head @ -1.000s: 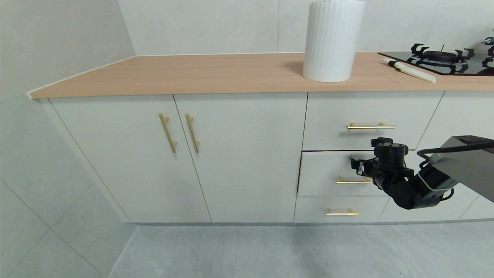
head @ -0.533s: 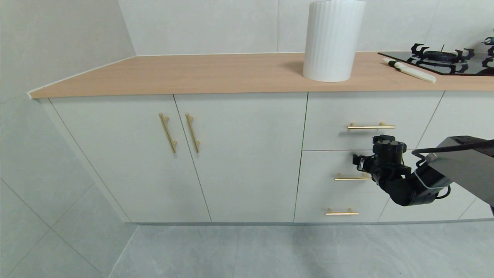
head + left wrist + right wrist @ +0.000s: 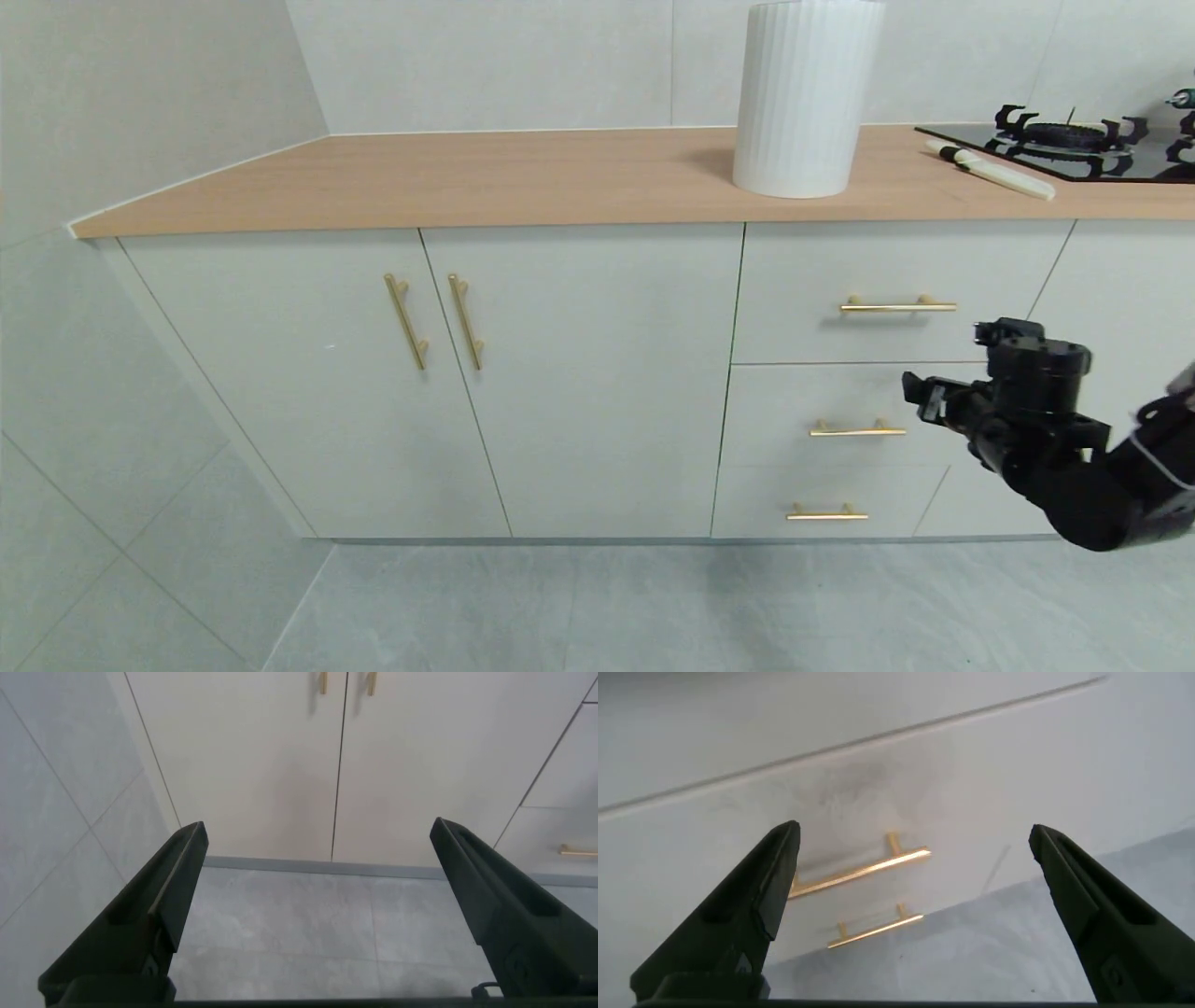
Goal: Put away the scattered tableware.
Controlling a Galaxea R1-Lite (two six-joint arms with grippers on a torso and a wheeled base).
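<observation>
A cream-handled utensil [image 3: 990, 168] lies on the wooden countertop [image 3: 467, 177] beside the hob. Below it, the stack of three drawers is shut; the middle drawer's gold handle [image 3: 857, 430] also appears in the right wrist view [image 3: 864, 865], above the bottom drawer's handle [image 3: 876, 926]. My right gripper [image 3: 924, 397] hangs open and empty in front of the drawers, a little to the right of the middle handle and apart from it [image 3: 915, 915]. My left gripper [image 3: 318, 915] is open and empty, low over the floor in front of the double cabinet doors.
A tall white ribbed container [image 3: 805, 98] stands on the counter above the drawers. A black gas hob [image 3: 1074, 145] sits at the far right. The double doors [image 3: 434, 373] with gold handles are shut. Grey tiled floor [image 3: 597, 607] lies open below.
The middle drawer, slightly open a second ago, has been pushed shut. My right gripper has since drawn back to the right, away from its handle.
</observation>
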